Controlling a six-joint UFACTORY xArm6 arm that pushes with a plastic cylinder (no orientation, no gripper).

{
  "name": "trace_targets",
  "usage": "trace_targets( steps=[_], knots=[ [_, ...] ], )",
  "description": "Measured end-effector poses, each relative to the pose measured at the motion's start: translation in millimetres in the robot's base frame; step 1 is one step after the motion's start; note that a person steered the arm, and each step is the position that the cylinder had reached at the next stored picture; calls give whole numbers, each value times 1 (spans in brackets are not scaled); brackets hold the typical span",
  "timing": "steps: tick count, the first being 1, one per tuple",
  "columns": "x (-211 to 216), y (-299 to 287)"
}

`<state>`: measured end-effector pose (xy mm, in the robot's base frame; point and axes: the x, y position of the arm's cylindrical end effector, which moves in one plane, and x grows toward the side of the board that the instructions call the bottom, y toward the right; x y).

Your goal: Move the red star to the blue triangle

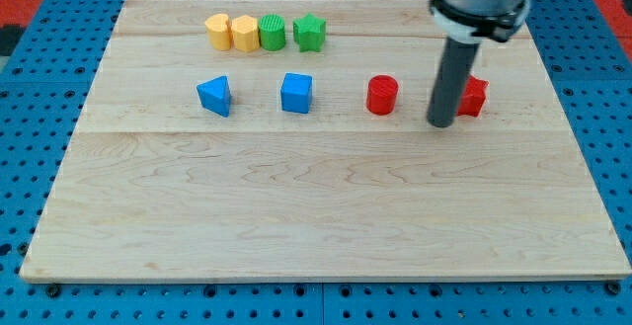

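Tip (440, 123) beside red star (473, 97)

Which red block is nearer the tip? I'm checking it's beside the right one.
The red star, partly hidden just right of my tip; the red cylinder stands clear to the tip's left.

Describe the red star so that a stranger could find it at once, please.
Look at the wooden board and follow its middle row of four blocks to the view's right end. The red star is last there, partly hidden behind my tip. Its red neighbour, the red cylinder, is round and stands fully in view.
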<state>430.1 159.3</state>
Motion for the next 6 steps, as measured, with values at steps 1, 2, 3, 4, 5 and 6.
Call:
trace_targets(
  steps=[1,2,3,4,5,6],
  knots=[
    [0,28],
    [0,52],
    [-10,89],
    [-34,69],
    [-36,-14],
    [-36,-108]
  ],
)
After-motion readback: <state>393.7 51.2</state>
